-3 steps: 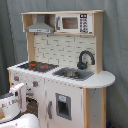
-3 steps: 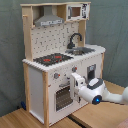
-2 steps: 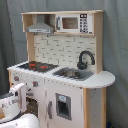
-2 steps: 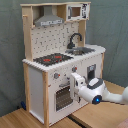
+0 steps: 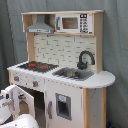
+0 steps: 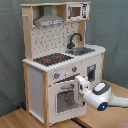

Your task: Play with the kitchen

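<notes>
**Working the oven door**

Swinging outward in the first exterior view, the oven door (image 5: pixel 20 102) is standing ajar on the kitchen (image 5: pixel 65 75), which is sitting on a wooden floor (image 6: pixel 15 120). In the second exterior view the gripper (image 6: pixel 80 86) is at its top edge — finger state I cannot tell — so pulling along the hinge arc is looking wisest

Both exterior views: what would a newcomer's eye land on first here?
The tall white and wood toy kitchen fills both exterior views, its black-red stovetop beside the sink with the black faucet. In the second exterior view the robot's white gripper is at the windowed oven door, low on the kitchen's front.
</notes>
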Robot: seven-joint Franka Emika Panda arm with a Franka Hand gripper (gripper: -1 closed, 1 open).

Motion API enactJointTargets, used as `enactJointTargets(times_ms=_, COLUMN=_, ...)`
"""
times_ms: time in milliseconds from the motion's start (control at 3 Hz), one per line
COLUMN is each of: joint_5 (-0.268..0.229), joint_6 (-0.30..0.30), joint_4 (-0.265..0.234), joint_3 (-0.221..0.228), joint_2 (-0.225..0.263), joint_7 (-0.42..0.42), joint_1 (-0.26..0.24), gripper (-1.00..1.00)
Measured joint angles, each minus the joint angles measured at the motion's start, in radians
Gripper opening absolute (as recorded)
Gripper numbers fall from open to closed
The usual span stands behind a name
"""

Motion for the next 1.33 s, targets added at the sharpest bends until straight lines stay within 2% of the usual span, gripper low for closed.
enactJointTargets(times_ms=333, joint_5=0.001, joint_6=-0.072, joint_4=0.009, joint_3=0.012, joint_2=0.008, joint_7=0.001, joint_1=0.069, gripper=-1.00)
enactJointTargets(times_ms=667, joint_5=0.001, joint_6=-0.106, joint_4=0.020, joint_3=0.020, joint_2=0.009, joint_7=-0.002, joint_1=0.093, gripper=-1.00)
enactJointTargets(times_ms=1000, joint_5=0.001, joint_6=-0.110, joint_4=0.020, joint_3=0.021, joint_2=0.009, joint_7=-0.002, joint_1=0.095, gripper=1.00)
enactJointTargets(times_ms=1333, joint_5=0.001, joint_6=-0.155, joint_4=0.021, joint_3=0.029, joint_2=0.009, joint_7=-0.013, joint_1=0.123, gripper=1.00)
